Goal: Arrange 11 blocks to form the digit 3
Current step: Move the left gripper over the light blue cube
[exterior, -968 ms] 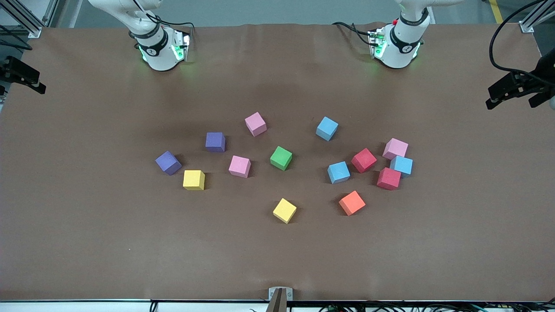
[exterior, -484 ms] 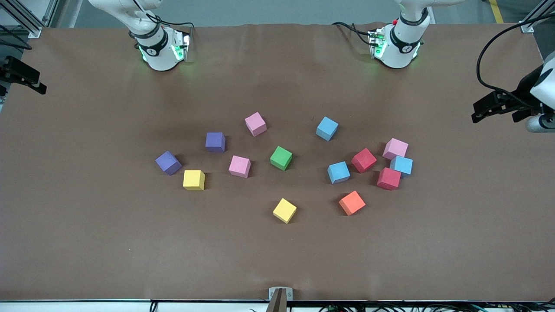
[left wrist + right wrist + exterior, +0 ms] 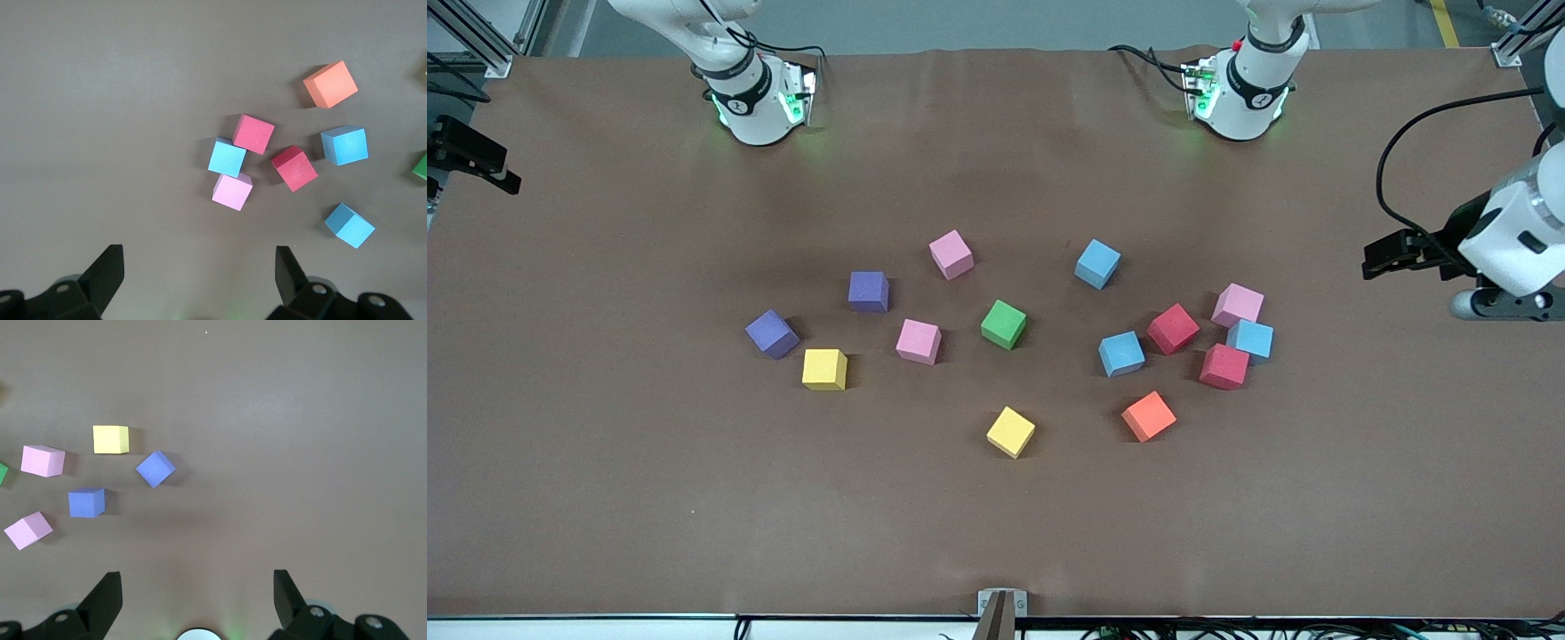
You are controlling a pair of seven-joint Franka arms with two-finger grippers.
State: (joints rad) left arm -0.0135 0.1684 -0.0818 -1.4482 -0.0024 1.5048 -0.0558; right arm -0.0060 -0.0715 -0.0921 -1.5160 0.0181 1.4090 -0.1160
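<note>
At the right arm's end of the brown tabletop [image 3: 996, 533] the right gripper [image 3: 197, 600] hovers over bare surface, its fingers [image 3: 107, 597] spread wide and holding nothing; in the front view we think it is the dark shape at the picture's edge, though we cannot be sure. The blocks lie loose and scattered across the middle of the tabletop. First comes a purple block [image 3: 772, 333], with a yellow cube [image 3: 824, 369] beside it and nearer the front camera. Next are a second purple block [image 3: 869, 291], a pink block [image 3: 919, 341] and, farther from the camera, another pink block [image 3: 951, 254]. The green block [image 3: 1003, 324] sits near the centre, well apart from a second yellow cube [image 3: 1011, 432] that is nearer the camera. Toward the left arm's end we find a light blue block [image 3: 1097, 263] standing alone, then a second light blue block [image 3: 1121, 354] just beside a red block [image 3: 1173, 328], and the orange block [image 3: 1148, 416] nearer the camera. Last is a tight cluster: a third pink block [image 3: 1237, 305], a third light blue block [image 3: 1250, 339] and a second red block [image 3: 1224, 366], which seem to touch. The left gripper [image 3: 197, 277] hovers over bare tabletop at the left arm's end, its fingers [image 3: 288, 270] spread apart and empty.
</note>
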